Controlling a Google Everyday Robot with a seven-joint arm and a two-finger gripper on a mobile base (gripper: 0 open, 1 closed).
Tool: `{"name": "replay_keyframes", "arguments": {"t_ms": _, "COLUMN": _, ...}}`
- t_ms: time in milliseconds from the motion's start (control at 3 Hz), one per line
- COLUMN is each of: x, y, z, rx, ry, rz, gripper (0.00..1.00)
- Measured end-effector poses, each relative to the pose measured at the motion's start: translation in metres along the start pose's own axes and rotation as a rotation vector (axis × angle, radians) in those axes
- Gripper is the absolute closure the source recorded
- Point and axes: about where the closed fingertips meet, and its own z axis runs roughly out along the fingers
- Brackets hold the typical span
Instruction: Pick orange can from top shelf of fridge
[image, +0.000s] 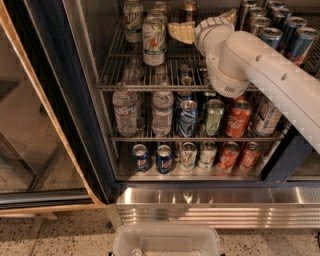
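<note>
The orange can (189, 8) stands at the back of the top shelf (150, 86) of the fridge (65, 100); only its coppery upper body and silver lid show. My gripper (202, 21) reaches in from the right on a thick white arm, just in front and right of the can. Its tan fingers (181, 32) are spread apart, one left of the wrist under the can and one at the upper right. It is open and holds nothing.
Two taller white-and-green cans (153, 37) stand left of the gripper. Dark blue cans (300, 42) fill the shelf's right end. Water bottles (125, 112), mixed cans and red Coca-Cola cans (237, 118) fill the lower racks. The glass door (30, 125) hangs open at the left. A clear plastic bin (167, 242) sits on the floor.
</note>
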Motion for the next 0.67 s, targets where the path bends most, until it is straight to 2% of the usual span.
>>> {"name": "replay_keyframes", "arguments": {"t_ms": 333, "x": 0.0056, "y": -0.0071, "z": 0.0231, "rx": 0.013, "ry": 0.032, "rz": 0.000, "gripper": 0.00}}
{"name": "replay_keyframes", "arguments": {"t_ms": 667, "x": 0.0056, "y": -0.0070, "z": 0.0231, "rx": 0.013, "ry": 0.032, "rz": 0.000, "gripper": 0.00}}
